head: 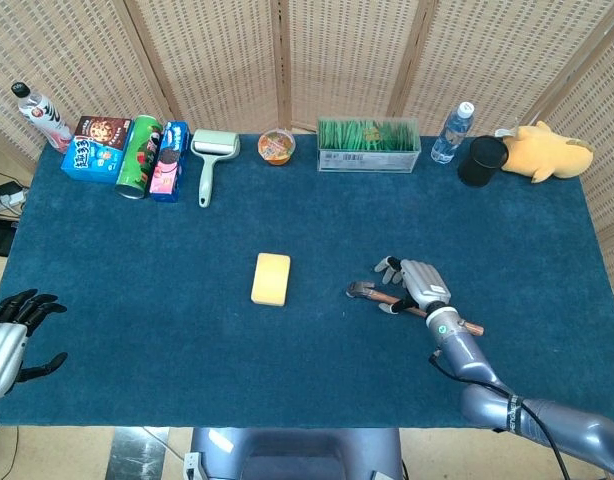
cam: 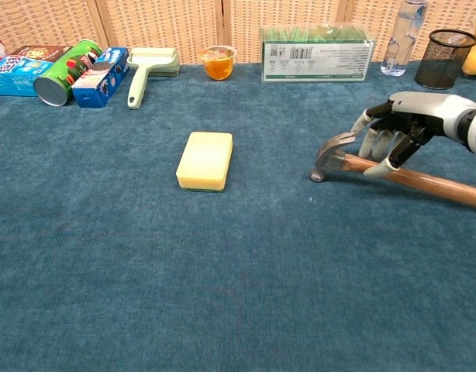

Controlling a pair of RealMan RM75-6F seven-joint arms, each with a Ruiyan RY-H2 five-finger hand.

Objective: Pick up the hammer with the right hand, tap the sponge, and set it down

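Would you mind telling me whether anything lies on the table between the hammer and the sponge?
Nothing visible does. Only bare blue cloth separates the hammer head from the sponge in both views. The right hand is over the handle with fingers spread; the other items stand along the far edge.

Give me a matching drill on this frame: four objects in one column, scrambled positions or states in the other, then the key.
Things:
1. hammer
2. sponge
3. lint roller
4. mesh pen cup

Places or states:
A. at the table's back edge, just right of the snack boxes
B. lying on the cloth under the right robot hand, whose fingers are spread
C. back right, beside the water bottle
D. alone mid-table, left of the hammer head

Pairs: 1-B, 2-D, 3-A, 4-C
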